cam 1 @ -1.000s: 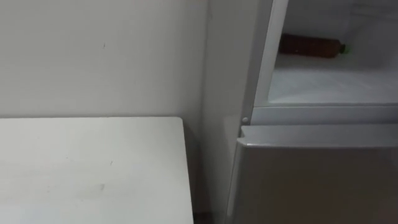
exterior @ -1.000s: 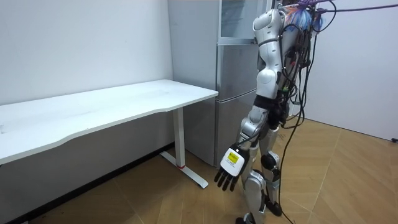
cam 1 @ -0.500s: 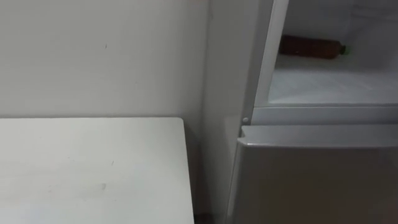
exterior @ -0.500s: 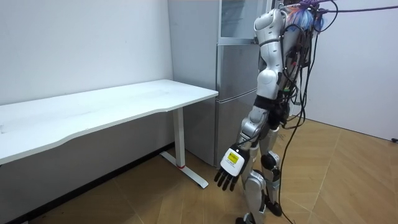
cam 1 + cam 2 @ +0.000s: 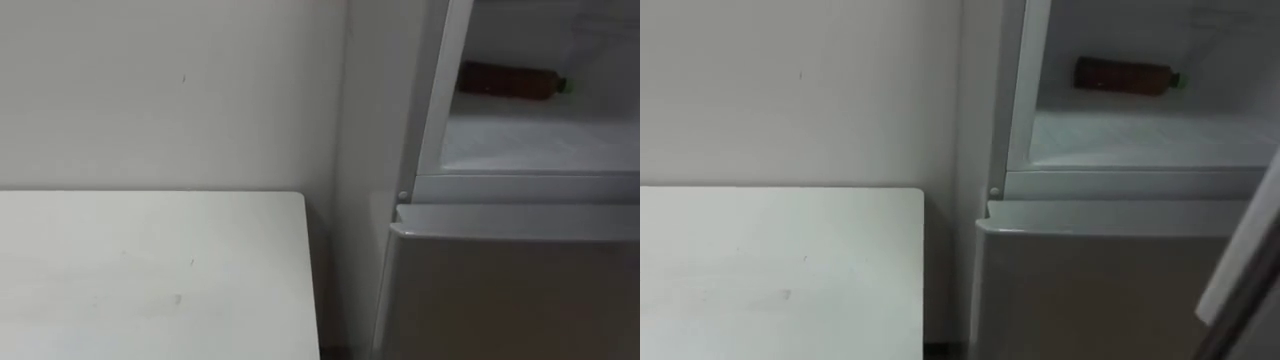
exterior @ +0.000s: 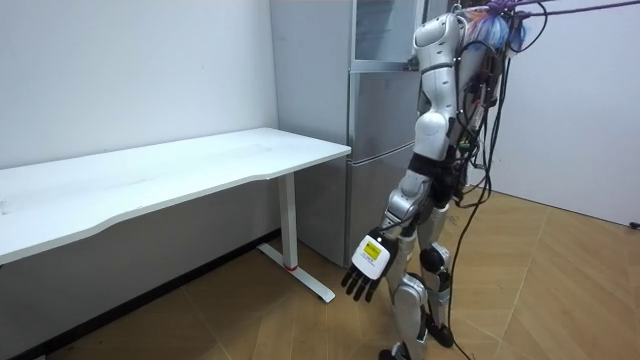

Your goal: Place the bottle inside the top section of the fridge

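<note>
The bottle (image 5: 508,81) is laid on its side at the back of the shelf (image 5: 540,140) in the upper fridge (image 5: 425,120), above the closed lower door (image 5: 520,290). The table (image 5: 150,270) is set just left of the fridge, against the wall (image 5: 170,90). The open upper door (image 5: 1240,265) is seen at the right.

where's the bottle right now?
The bottle lies on its side at the back of the open upper fridge, in the eye views' upper right, above the closed lower door and right of the table.
</note>
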### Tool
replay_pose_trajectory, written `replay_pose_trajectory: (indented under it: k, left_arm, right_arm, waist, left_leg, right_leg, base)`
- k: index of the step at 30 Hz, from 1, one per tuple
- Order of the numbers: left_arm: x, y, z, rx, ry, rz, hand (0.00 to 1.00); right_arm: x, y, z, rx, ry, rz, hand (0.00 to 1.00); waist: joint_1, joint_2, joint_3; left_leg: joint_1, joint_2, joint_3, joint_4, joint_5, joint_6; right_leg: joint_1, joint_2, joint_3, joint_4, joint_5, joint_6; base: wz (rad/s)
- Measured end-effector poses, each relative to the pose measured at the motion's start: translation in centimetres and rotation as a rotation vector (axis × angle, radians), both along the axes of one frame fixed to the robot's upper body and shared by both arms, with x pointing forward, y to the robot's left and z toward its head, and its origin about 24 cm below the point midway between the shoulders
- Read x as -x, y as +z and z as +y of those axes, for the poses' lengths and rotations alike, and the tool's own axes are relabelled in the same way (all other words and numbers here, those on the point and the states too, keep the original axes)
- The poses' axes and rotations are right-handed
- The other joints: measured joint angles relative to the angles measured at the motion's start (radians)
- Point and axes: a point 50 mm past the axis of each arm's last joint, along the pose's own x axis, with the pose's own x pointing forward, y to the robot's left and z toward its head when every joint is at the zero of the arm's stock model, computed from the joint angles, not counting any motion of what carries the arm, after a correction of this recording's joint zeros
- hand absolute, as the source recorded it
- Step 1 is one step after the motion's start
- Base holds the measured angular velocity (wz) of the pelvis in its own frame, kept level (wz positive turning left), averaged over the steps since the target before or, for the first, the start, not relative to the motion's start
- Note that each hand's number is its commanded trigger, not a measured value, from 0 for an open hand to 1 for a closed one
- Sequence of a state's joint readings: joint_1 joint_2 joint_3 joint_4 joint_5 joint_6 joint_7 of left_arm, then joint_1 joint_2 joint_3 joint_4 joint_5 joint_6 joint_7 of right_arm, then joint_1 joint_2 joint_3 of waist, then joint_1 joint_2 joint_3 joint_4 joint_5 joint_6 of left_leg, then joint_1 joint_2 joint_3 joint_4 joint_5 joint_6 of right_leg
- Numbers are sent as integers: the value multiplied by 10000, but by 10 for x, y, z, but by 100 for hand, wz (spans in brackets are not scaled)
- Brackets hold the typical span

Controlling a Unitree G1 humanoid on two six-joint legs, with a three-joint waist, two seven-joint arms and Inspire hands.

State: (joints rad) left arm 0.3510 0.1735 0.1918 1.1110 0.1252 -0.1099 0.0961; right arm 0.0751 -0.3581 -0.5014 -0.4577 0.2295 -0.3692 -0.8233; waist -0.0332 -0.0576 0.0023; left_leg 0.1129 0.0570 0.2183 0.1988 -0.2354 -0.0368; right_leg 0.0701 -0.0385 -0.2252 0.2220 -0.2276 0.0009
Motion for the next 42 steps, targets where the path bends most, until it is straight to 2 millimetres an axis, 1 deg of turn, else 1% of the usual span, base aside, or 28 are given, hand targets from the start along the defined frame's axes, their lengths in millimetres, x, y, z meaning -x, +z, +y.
replay_pose_trajectory:
  k: [1,2,7,10,16,19,24,29,31,37,42]
  left_arm:
    - [-2,0,0,-1,-18,-32,0]
    - [-3,0,0,11,-31,-58,0]
    - [-2,-1,-1,39,2,4,0]
    - [-2,-1,-1,46,-71,52,0]
    - [-5,-2,-4,130,-694,222,0]
    - [-5,-2,-5,277,-731,227,0]
    - [-11,-2,-7,433,-974,96,0]
    - [-20,-2,-8,412,-1384,-48,0]
    - [-21,-2,-9,425,-1503,-43,0]
    - [-22,-2,-9,434,-1564,-40,0]
    - [-23,-2,-9,424,-1602,-109,0]
  right_arm:
    - [-2,0,2,106,213,118,0]
    - [-4,-1,4,206,386,223,0]
    - [-13,-5,13,475,1194,697,0]
    - [-18,-9,18,466,1572,1032,0]
    - [-33,-22,34,599,2747,1890,0]
    - [-35,-25,33,698,2877,2100,0]
    - [-39,-32,38,749,3277,2532,0]
    - [-41,-37,42,743,3626,2929,0]
    - [-42,-38,43,790,3673,2965,0]
    - [-44,-40,45,817,3850,3194,0]
    - [-46,-42,49,856,4097,3351,0]
  waist:
    - [81,60,9]
    - [154,46,-14]
    - [296,98,-15]
    - [422,85,-17]
    - [539,68,-7]
    - [614,73,1]
    - [614,59,17]
    - [606,60,-6]
    - [598,60,-16]
    - [525,21,-13]
    - [544,123,8]
  left_leg:
    - [2,1,2,1,0,0]
    - [3,2,1,1,0,0]
    - [8,13,3,3,0,0]
    - [19,17,10,14,0,0]
    - [20,12,3,29,0,1]
    - [16,12,-11,29,1,1]
    - [4,12,-31,44,1,1]
    - [23,14,-27,54,0,0]
    - [24,16,-27,52,0,0]
    - [29,35,-24,49,0,0]
    - [31,62,-13,59,0,0]
  right_leg:
    - [1,3,2,8,2,-3]
    - [2,3,-3,20,3,-4]
    - [-11,2,-14,145,3,-5]
    - [-3,-2,-6,151,2,-5]
    - [10,-13,8,143,2,-6]
    - [21,-15,-5,136,2,-6]
    - [56,-10,-19,92,3,-6]
    - [151,5,-46,-10,6,-7]
    - [172,8,-36,2,6,-8]
    - [190,27,-2,9,23,-28]
    - [170,50,-5,10,82,-52]
  base:
    - [0]
    - [0]
    - [0]
    - [0]
    - [0]
    - [0]
    - [0]
    - [2]
    - [-2]
    - [-1]
    - [0]
